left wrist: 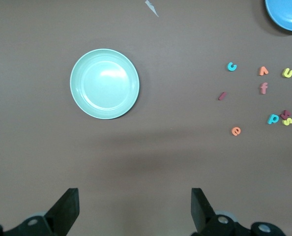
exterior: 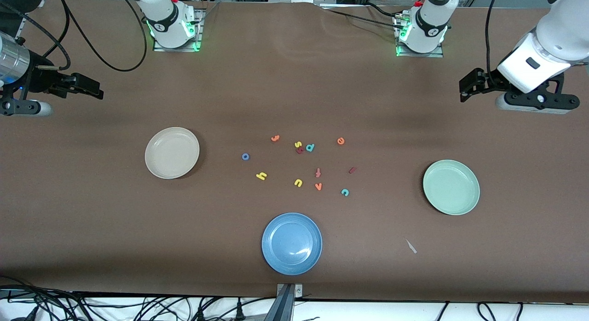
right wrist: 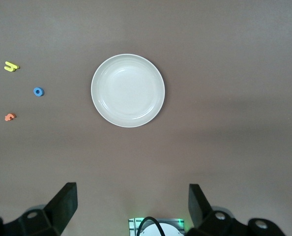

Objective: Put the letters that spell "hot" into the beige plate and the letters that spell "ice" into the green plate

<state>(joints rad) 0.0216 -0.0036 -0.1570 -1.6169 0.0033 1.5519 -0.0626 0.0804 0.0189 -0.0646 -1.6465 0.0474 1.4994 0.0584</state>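
The right gripper (exterior: 94,88) is hanging over bare table at the right arm's end, its black fingers (right wrist: 62,204) spread wide apart and gripping nothing. The round, shallow cream-beige plate (exterior: 152,166) is sitting nearer the front camera than that gripper, with nothing in it.

Toward the middle of the brown table (exterior: 294,81), the small foam letters are lying scattered and well apart from both plates. The blue ring-shaped "o" (exterior: 245,156) is lying closest to the beige plate, the yellow "h" (exterior: 261,176) nearer the camera than it, and the orange hooked "t" (exterior: 275,138) farther from the camera. Beside these, a yellow "s" (exterior: 297,144) is touching a dark red letter (exterior: 300,150), with a teal "d" (exterior: 310,148) just beside them. A yellow "u" (exterior: 298,183), a pinkish-red "f" (exterior: 317,172) and an orange "v" (exterior: 318,186) are lying nearer the camera. The round blue plate (exterior: 271,261) is resting nearest the camera of all.

Toward the left arm's end, the orange "e" (exterior: 340,141), the dark red bar "i" (exterior: 352,170) and the teal "c" (exterior: 344,192) are lying on the table. The round pale mint-green plate (exterior: 469,196) is sitting with nothing in it. The left gripper (exterior: 469,88) is hovering over bare table at the left arm's end, its fingers (left wrist: 200,206) held wide apart around nothing.
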